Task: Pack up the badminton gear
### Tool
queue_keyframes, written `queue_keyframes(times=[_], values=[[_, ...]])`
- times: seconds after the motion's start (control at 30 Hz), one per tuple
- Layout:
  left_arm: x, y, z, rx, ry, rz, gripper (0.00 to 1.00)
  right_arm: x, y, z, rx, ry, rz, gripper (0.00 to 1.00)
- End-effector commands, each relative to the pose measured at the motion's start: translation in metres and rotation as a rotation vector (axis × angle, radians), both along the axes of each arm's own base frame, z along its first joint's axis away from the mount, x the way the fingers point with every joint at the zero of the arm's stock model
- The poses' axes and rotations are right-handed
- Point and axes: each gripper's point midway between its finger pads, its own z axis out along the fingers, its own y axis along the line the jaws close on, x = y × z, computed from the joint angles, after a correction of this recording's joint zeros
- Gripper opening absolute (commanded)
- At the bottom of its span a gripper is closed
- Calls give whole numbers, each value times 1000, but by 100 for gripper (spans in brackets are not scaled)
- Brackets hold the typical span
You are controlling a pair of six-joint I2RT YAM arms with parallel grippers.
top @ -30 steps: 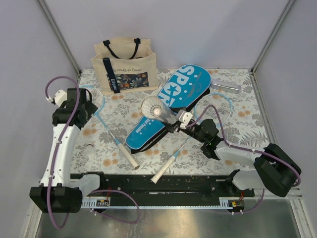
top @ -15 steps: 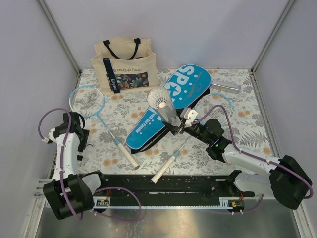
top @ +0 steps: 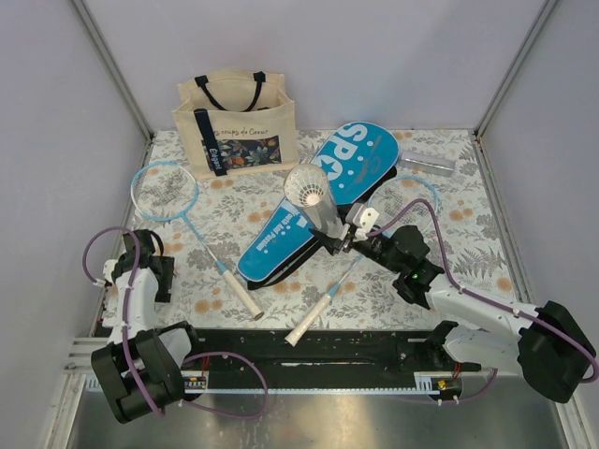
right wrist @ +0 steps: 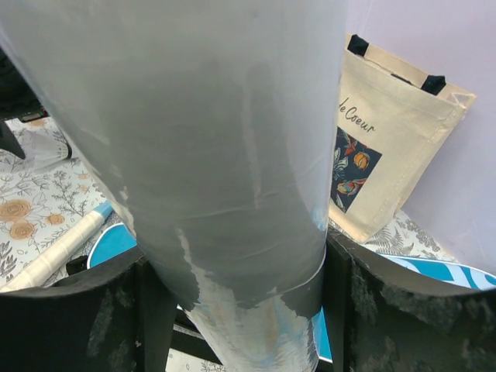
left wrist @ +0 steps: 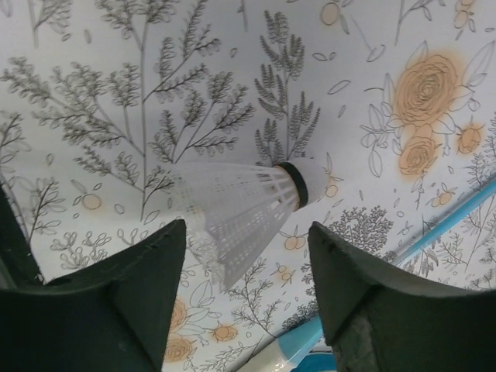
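Near left: left gripper (left wrist: pixel 246 229), jaws wide apart, over white shuttlecock (left wrist: pixel 232 205) lying on floral cloth (left wrist: pixel 116 93). Middle: right gripper (top: pixel 335 238) clamped on white tube (top: pixel 314 201), tilted above blue case (top: pixel 351 159). Left racket (top: pixel 201 245) and right racket (top: pixel 323 304) flat on cloth beside case. Far: beige tote (top: pixel 239 126).

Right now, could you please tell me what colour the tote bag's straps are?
Black straps on the beige tote bag, clearest in the top external view.

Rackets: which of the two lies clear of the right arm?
The left-hand racket, head near the tote, lies uncovered. The other racket has its shaft under the right arm, whose right gripper holds the tube.
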Motion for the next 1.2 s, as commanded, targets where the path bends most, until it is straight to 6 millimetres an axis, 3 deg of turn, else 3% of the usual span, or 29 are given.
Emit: queue_keyframes(times=[0.0, 0.1, 0.27, 0.3, 0.5, 0.67, 0.77, 0.97, 1.17], values=[[29, 3, 8, -9, -111, -10, 60, 0, -9, 30, 62, -68, -30, 29], [30, 2, 11, -8, -125, -16, 42, 0, -10, 26, 58, -60, -33, 29], [32, 6, 30, 21, -150, -19, 3, -1, -10, 12, 67, -9, -32, 28], [34, 5, 34, 20, -156, -29, 0, -2, -11, 9, 65, 1, -30, 28], [66, -9, 76, -5, -293, -199, 0, 10, -13, -28, -157, 36, -74, 28], [96, -33, 129, 11, -421, -468, 0, 29, -31, -33, -330, -42, -189, 28], [108, -61, 162, 21, -492, -656, 0, 45, -49, -38, -442, -86, -303, 28], [110, -123, 229, 92, -627, -1015, 0, 58, -80, -53, -627, -146, -426, 29], [91, -176, 269, 125, -653, -1303, 0, 64, -110, -56, -685, -124, -525, 29]])
